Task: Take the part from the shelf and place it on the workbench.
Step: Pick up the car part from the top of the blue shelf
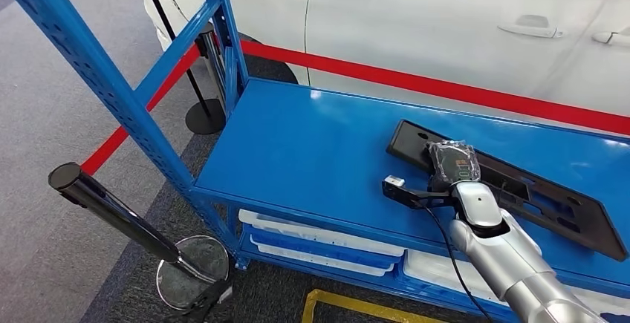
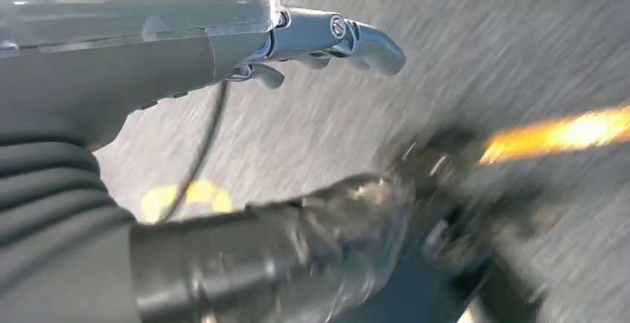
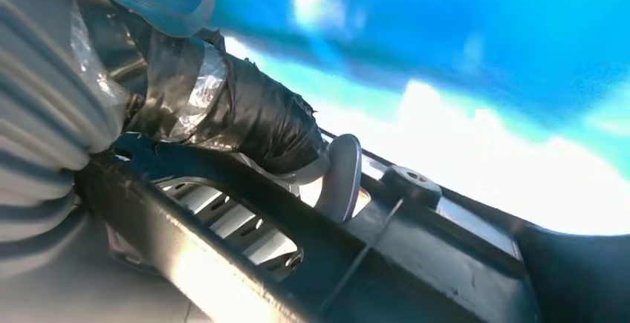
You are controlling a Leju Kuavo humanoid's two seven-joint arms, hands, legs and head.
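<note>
- Part (image 1: 520,189): long flat black plastic panel w/ slots and cutouts, lying flat on the blue shelf (image 1: 312,152), toward the shelf's right side, set at a diagonal; one corner points to the shelf's back edge.
- R hand (image 1: 455,161): wrapped in dark tape/plastic film, sits on top of the part near the part's left end. R wrist view: taped thumb (image 3: 260,122) lies over the part's (image 3: 416,263) black rail, a grey finger (image 3: 340,178) hooks down into a slot beside it – fingers closed on the part's edge, touching it.
- R arm (image 1: 512,263): silver, comes in from lower right, reaches over the shelf's front edge; black cable runs along it.
- L hand (image 2: 327,37): seen in the L wrist view, fingers loosely curled, nothing between them; picture is motion-blurred, grey floor behind.
- Shelf frame: blue perforated uprights (image 1: 82,70) at left, a lower level holding white trays (image 1: 319,245).
- Red barrier tape (image 1: 446,85) runs behind the shelf, strung to black posts (image 1: 111,208) w/ round bases on grey carpet.
- White car (image 1: 446,18) stands just beyond the tape, door handle visible.
- Yellow floor marking (image 1: 356,304) under the shelf's front.
</note>
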